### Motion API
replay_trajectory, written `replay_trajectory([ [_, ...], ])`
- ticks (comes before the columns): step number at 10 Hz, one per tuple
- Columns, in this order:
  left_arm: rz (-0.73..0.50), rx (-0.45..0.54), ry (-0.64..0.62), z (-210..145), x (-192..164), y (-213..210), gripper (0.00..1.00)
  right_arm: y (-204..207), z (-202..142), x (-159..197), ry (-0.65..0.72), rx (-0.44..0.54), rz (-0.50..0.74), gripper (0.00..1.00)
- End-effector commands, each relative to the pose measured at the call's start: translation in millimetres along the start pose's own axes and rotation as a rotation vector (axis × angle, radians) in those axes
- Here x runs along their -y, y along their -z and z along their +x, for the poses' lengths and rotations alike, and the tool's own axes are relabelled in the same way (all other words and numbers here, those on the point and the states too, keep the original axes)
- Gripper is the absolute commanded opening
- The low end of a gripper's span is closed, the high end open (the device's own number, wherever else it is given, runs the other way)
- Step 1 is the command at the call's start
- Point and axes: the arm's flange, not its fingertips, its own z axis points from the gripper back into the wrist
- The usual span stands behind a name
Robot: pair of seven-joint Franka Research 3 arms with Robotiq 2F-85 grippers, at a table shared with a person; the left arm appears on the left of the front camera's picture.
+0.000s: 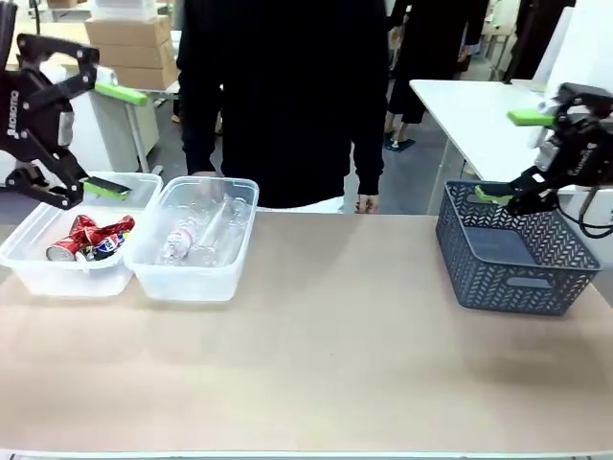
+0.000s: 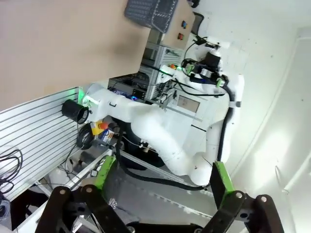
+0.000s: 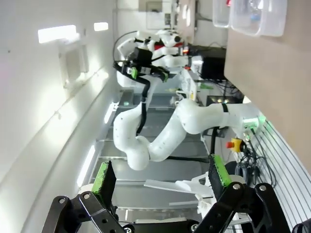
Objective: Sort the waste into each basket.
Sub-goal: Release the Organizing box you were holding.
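**Cans and bottles lie sorted in two tubs; both end effectors hang open and empty**

On the counter [image 1: 326, 355], two clear plastic tubs stand side by side at the far left, touching or nearly so. The left tub [image 1: 48, 264] holds crushed drink cans [image 1: 91, 238], red with a patch of blue; how many there are cannot be told, since they overlap. The right tub [image 1: 192, 278] holds clear plastic bottles [image 1: 196, 230], whose outlines blur into the tub wall, so their count is also uncertain. A dark grey lattice basket [image 1: 512, 254] stands at the far right, well apart from the tubs; only its bare floor can be seen, the near wall hiding part of the inside.

The left end effector [image 1: 105, 139] hangs above the far edge of the left tub, jaws spread wide and holding nothing. The right end effector [image 1: 512, 158] hovers over the far rim of the basket, jaws likewise apart and empty; its arm is cut off by the picture's right edge.

A person in dark clothing [image 1: 283, 96] stands at the far side; one hand [image 1: 364, 203] just shows at the counter edge.

In the left wrist view the basket [image 2: 151, 13] appears partly cropped at the top edge.
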Motion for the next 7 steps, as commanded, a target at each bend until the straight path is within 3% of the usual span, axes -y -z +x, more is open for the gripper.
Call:
replay_trajectory([
  [1, -0.014, -0.003, 0.005, -1.4, 7.3, -2.9, 1.00, -2.0, -1.3, -3.5, -0.035, 0.011, -0.038, 1.00],
  [7, -0.014, -0.003, 0.005, -1.4, 7.3, -2.9, 1.00, -2.0, -1.3, -3.5, -0.035, 0.011, -0.038, 1.00],
])
